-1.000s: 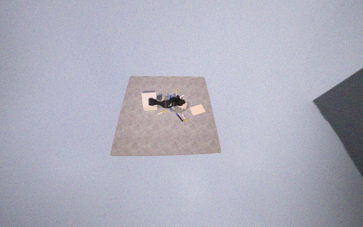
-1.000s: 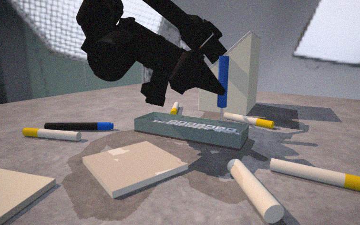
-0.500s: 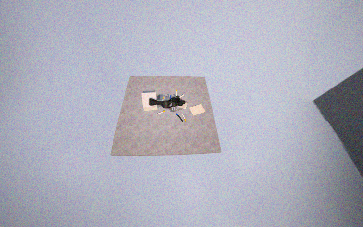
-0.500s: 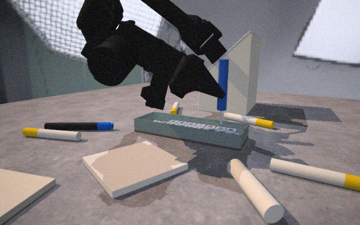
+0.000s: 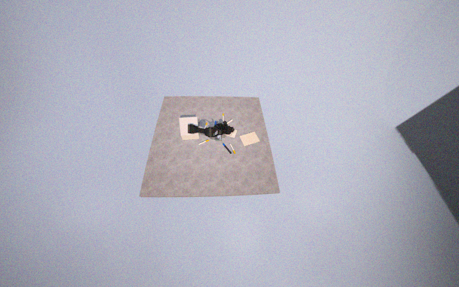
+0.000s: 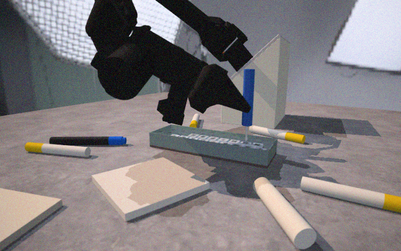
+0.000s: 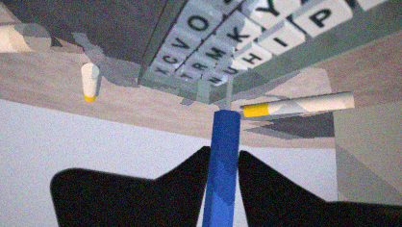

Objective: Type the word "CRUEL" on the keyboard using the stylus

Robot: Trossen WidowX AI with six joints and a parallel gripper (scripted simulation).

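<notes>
Reaches, black and bent at several joints, from the left edge toward the middle of the desk in the top view, angled down at the wrist. Has the tool nearly closed, clamped around the smooth blue stylus, held upright between both fingertips. Points its thin pale tip down at the keyboard, near U; contact unclear. Shows pale square keys in a grey-green rectangular tray, on mottled grey-brown stone-like texture. Includes a flat matte cream square toward the right edge, top view, plus a black, blue-ended cylindrical marker nearer mid-desk.
</notes>
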